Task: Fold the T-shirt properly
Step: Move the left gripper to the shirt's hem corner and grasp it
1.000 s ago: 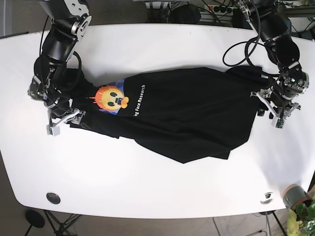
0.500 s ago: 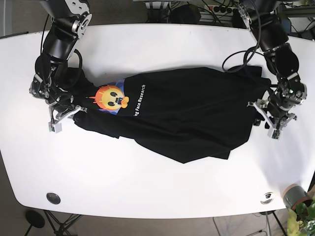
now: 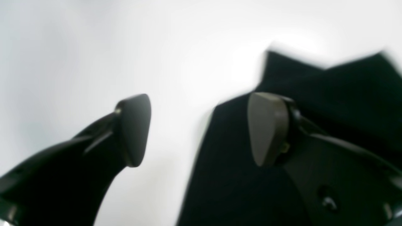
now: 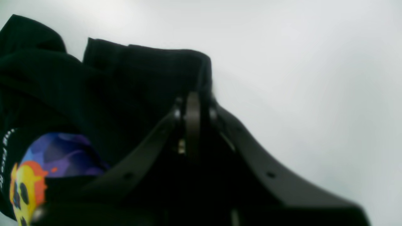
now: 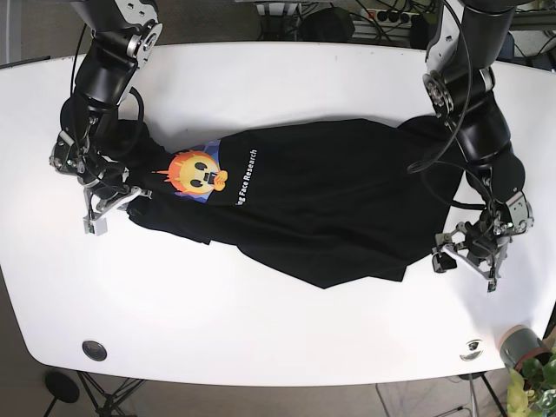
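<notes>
The left end effector (image 3: 199, 130) has its fingers spread wide apart. One finger overlaps the black T-shirt (image 3: 329, 94); the other overlaps the white table (image 3: 94, 47).

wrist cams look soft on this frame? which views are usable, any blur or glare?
Left wrist view: blurred all over, the T-shirt edge smeared against blown-out white table, the open left gripper soft. Right wrist view: soft too, right gripper a dark mass, shirt folds barely separable, print readable. Base view: sharp, evenly lit, mild table glare.

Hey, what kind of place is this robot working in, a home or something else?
Probably a robotics lab, not a home: a bare white table, cables and a power strip behind it, and a black printed T-shirt laid out.
</notes>
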